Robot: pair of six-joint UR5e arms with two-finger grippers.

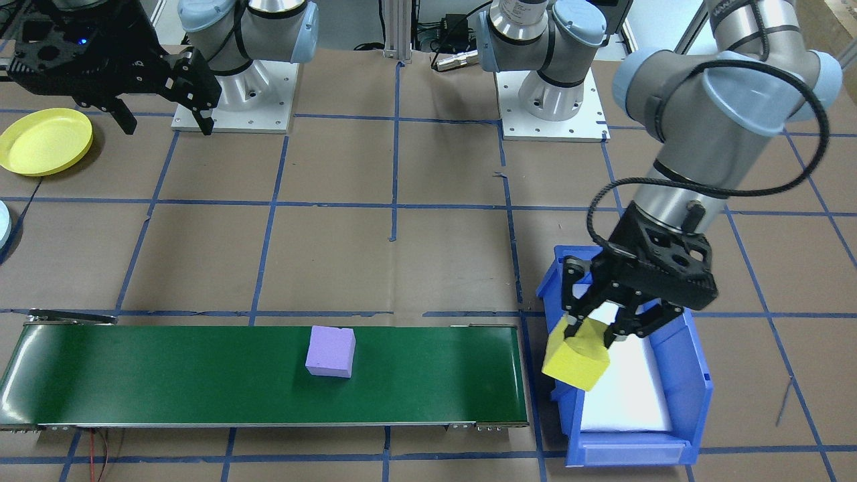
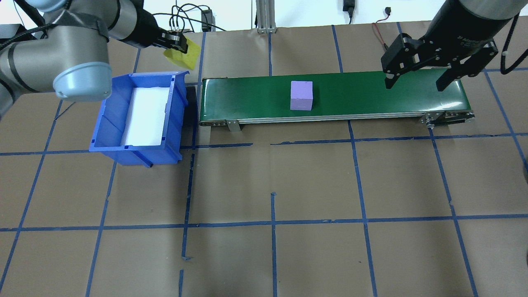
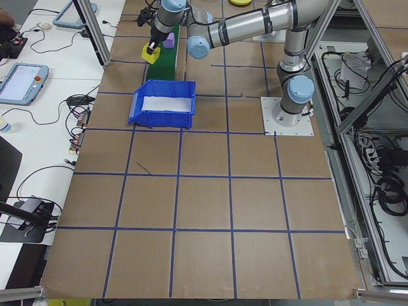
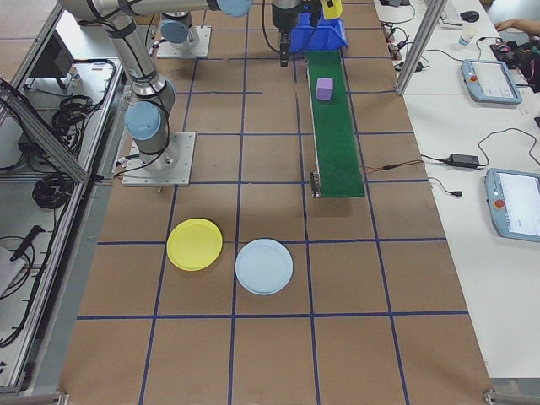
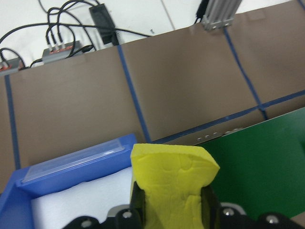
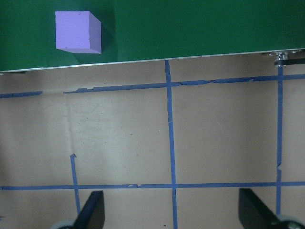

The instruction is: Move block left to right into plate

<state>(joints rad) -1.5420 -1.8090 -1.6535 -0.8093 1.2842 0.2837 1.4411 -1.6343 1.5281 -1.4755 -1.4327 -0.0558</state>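
Note:
My left gripper [image 1: 589, 335] is shut on a yellow foam block [image 1: 577, 358] and holds it in the air over the blue bin's [image 1: 696, 365] corner, next to the end of the green conveyor [image 1: 167, 375]. The left wrist view shows the yellow block [image 5: 171, 176] squeezed between the two fingers. A purple block [image 2: 301, 95] rests on the middle of the belt. My right gripper [image 2: 414, 84] hangs open with nothing in it above the bare table behind the belt. The yellow plate [image 1: 45, 140] lies on the table beyond the belt's other end, with nothing on it.
The blue bin [image 2: 136, 152] has a white foam liner. A light blue plate [image 4: 264, 266] lies beside the yellow plate [image 4: 194, 245]. Both arm bases [image 1: 234, 94] stand on white mounts at the back. Blue tape lines grid the brown table.

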